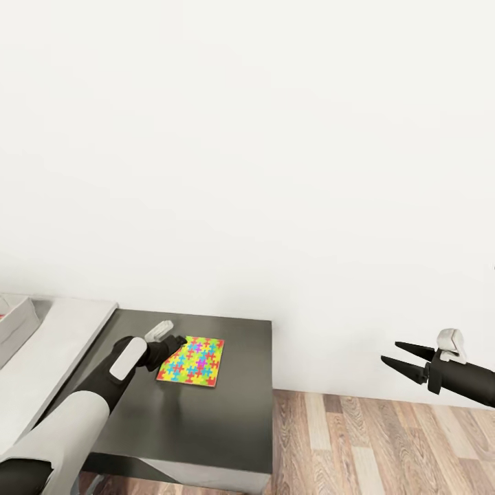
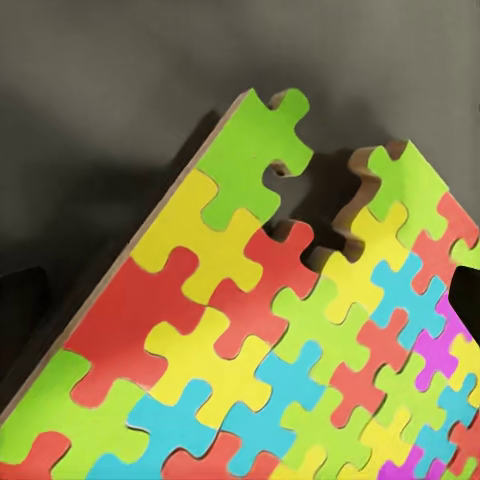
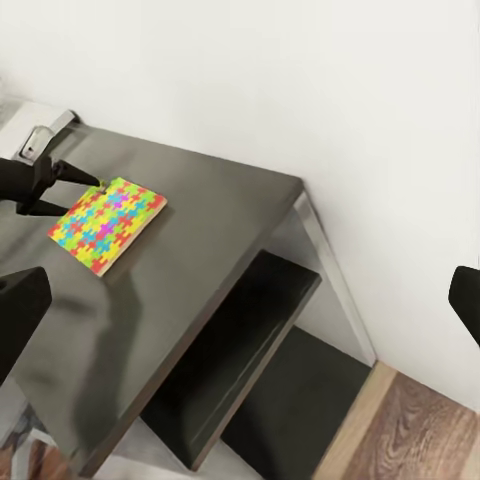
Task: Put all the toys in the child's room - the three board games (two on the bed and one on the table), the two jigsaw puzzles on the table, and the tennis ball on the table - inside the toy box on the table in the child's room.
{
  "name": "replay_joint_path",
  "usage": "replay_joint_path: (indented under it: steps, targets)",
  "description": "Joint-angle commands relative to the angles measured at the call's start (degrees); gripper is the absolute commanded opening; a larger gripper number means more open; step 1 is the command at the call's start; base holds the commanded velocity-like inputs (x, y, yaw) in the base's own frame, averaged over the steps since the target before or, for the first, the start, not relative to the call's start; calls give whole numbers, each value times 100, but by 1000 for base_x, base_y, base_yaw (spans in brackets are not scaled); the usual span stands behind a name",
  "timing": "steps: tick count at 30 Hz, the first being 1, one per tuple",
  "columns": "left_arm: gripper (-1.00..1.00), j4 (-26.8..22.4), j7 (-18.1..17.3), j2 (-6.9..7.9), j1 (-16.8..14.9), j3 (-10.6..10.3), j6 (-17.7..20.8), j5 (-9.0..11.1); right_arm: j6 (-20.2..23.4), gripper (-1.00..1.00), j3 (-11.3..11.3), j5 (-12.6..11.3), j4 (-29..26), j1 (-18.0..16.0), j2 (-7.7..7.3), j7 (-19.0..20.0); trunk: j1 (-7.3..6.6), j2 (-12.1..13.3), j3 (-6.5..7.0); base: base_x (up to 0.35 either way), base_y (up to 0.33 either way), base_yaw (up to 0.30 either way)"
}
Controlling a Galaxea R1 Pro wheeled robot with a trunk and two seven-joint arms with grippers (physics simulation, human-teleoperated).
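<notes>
Head view is showing a jigsaw puzzle lying flat on the dark lower section of the table, near the white wall. The left gripper is reaching to the puzzle's far-left corner; its jaws are standing slightly apart at that edge, but whether they are gripping it I cannot tell. The right gripper is hanging over the wood floor, well apart from the table, jaws spread and holding nothing. A light-grey toy box is sitting on the paler table top at far left.
</notes>
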Motion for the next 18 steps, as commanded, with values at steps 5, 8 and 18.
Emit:
replay_joint_path:
  steps: [5,8,18]
  targets:
    - [100,380,60,7,2,-57,2,44,75,100,-7,52,-6,-13,1,55,2,-5,-8,-3,-3,-177]
    - [100,370,63,-1,4,-70,1,27,78,100,-7,52,-6,-14,1,55,2,-5,-8,-1,-1,-265]
    - [100,355,76,-28,2,-96,8,2,88,100,-30,52,-7,-15,1,55,2,-5,-8,-19,-32,-122]
